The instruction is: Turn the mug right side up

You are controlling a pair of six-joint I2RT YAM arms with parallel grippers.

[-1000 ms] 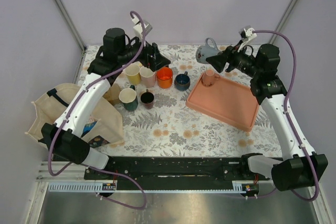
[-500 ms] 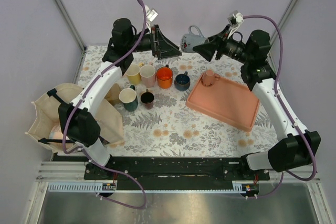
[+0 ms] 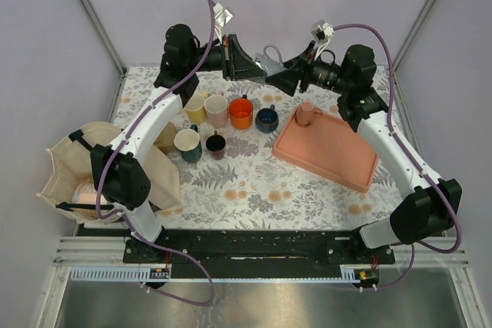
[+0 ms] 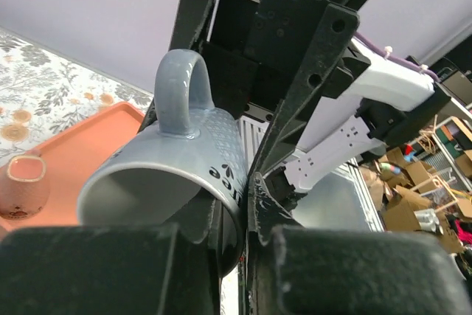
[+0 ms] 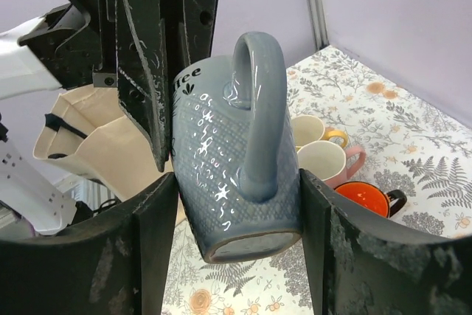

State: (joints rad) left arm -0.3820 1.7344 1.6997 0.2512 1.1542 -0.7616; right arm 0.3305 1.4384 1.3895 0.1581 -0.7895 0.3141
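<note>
Both grips meet at upper centre: the left hand (image 3: 261, 74) just pinched the mug (image 5: 221, 160) rim, the right hand (image 3: 281, 80) clamps its body, enabling handover.

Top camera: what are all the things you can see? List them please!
grey mug: 1, blue-grey, in the air between both grippers
yellow mug, pink mug, orange mug, blue mug: 4, one each, in a row mid-table
green mug: 1, green, cream inside, in front of the row
dark cup: 1, dark red, beside green mug
little mug: 1, pink, on tray
tray: 1, salmon, right side
bag: 1, cream, left edge
tablecloth: 1, white with leaves, covers table
left gripper: 1, black, shut on grey mug's rim
right gripper: 1, black, shut round grey mug's body
</note>
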